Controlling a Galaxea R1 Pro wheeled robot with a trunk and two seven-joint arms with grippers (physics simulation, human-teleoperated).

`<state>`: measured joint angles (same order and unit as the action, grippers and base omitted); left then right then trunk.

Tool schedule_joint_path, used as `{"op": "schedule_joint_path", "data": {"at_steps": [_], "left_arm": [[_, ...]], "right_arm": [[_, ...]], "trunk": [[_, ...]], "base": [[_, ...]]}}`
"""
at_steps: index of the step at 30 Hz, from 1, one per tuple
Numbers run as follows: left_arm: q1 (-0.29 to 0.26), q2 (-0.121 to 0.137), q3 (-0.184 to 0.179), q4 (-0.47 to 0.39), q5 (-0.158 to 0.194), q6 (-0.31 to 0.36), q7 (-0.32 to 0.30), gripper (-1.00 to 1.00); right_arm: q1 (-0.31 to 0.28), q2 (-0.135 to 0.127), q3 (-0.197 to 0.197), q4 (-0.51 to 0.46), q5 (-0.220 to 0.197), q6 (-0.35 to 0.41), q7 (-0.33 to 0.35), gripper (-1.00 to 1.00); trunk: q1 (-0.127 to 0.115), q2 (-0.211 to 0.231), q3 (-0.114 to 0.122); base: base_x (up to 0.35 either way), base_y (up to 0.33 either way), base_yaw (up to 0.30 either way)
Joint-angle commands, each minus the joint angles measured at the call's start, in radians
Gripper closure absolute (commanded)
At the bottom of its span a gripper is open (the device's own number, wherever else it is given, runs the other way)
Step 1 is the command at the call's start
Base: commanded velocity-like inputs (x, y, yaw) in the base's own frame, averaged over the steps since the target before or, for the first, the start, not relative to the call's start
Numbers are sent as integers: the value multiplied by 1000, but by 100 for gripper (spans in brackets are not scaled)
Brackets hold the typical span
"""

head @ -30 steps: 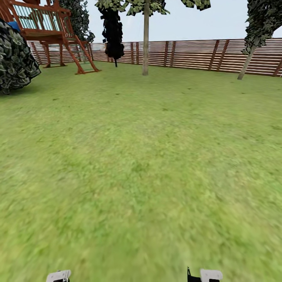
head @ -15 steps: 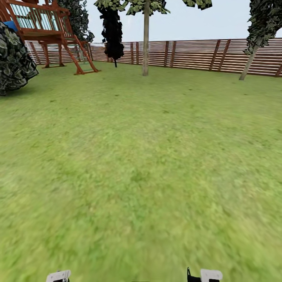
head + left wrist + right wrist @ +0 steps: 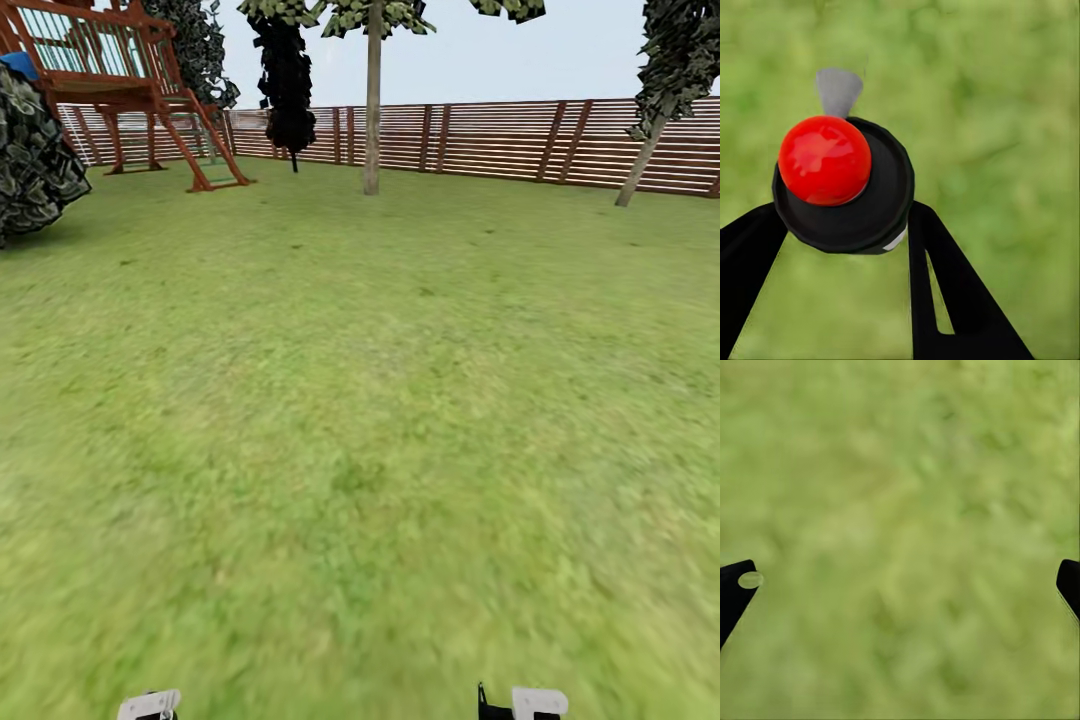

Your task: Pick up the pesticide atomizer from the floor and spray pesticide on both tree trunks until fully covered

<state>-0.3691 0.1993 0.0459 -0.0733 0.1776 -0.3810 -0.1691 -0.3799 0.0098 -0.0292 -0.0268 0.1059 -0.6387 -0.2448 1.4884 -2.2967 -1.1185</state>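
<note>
The left gripper (image 3: 844, 225) is clamped on the pesticide atomizer (image 3: 840, 184), its two black fingers (image 3: 945, 285) pressed against either side of the round black cap, with a glossy red knob on top and a small grey nozzle poking out beyond it. So the atomizer is off the floor (image 3: 360, 450) and riding in that hand, over plain grass. It looks like a hard, smooth plastic thing, light enough for one hand but likely slippery on the rounded cap; I would judge the hold safest lower down, on the body or neck, keeping the red knob free for pressing. The right gripper (image 3: 900, 577) hangs over the grass with its fingers spread wide and nothing between them. Out ahead the lawn runs to a brown slatted fence (image 3: 500, 140). One tree trunk (image 3: 372, 110), pale and straight, stands well off near the fence, and a second, leaning tree (image 3: 640, 160) is at the far right. A wooden play frame (image 3: 130, 90) and a dark bush (image 3: 35, 160) sit to the left.
</note>
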Motion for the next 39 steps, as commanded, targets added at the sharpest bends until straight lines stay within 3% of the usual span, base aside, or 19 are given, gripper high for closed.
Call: {"op": "schedule_joint_path", "data": {"at_steps": [1, 39], "left_arm": [[-1, 0, 5, 1, 9, -1, -10, 100], [-1, -1, 5, 1, 8, -1, -10, 100]], "right_arm": [[-1, 0, -3, 1, 11, -1, -8, -100], [0, 1, -3, 1, 11, -1, -8, -100]], "trunk": [[0, 0, -1], [0, 0, -1]], "base": [[339, 0, 0], [339, 0, 0]]}}
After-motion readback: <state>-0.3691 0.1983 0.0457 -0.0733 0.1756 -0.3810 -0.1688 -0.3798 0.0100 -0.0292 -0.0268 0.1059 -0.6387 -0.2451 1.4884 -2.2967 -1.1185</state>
